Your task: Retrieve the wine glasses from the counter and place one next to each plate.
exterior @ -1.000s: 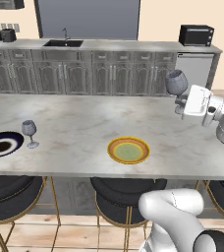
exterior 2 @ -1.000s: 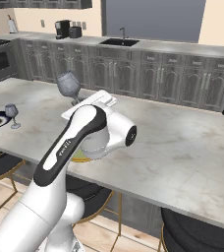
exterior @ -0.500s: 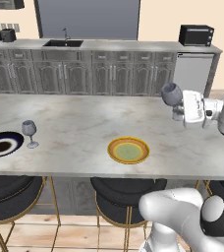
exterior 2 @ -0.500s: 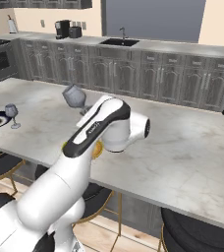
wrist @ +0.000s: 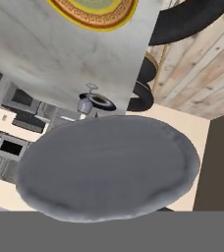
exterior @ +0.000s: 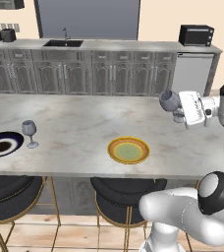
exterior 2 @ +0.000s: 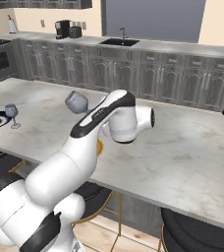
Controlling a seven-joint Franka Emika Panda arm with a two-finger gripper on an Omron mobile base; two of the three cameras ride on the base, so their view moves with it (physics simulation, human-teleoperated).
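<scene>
**Carried Wine Glass: Handling and Grip Notes**

Your claw (exterior: 177, 109) is pinched on a small clear bluish-grey stemmed wine glass (exterior: 169, 100), held above the light marbled stone desk (exterior: 74, 123) with the bowl tipped sideways. In the left base view this glass sits at roughly 2 o'clock from the round yellow-orange plate with the pale green centre (exterior: 128, 150), well apart from it and clear of the surface. The exact contact point on the stem is hidden by the hand, so you cannot confirm how deep the hold is.

The second clear stemmed wine glass (exterior: 29, 133) stands upright just beside the round dark navy plate with the white ring (exterior: 3, 146), at about 3 o'clock from it. Judge that place setting complete; the yellow-orange plate has no glass next to it yet.

Handling guidance:
- Treat the glass as light, rigid and fragile. The thin stem is likely the weakest part.
- Expect smooth glass to slip or pivot in a narrow pinch. Avoid abrupt wrist rotation.
- Take hold on the stem, close under the bowl, never on the rim.
- Bring the glass upright before lowering, so that the round foot meets the desk flat.
- Set it down beside the yellow-orange plate, not on it.
</scene>
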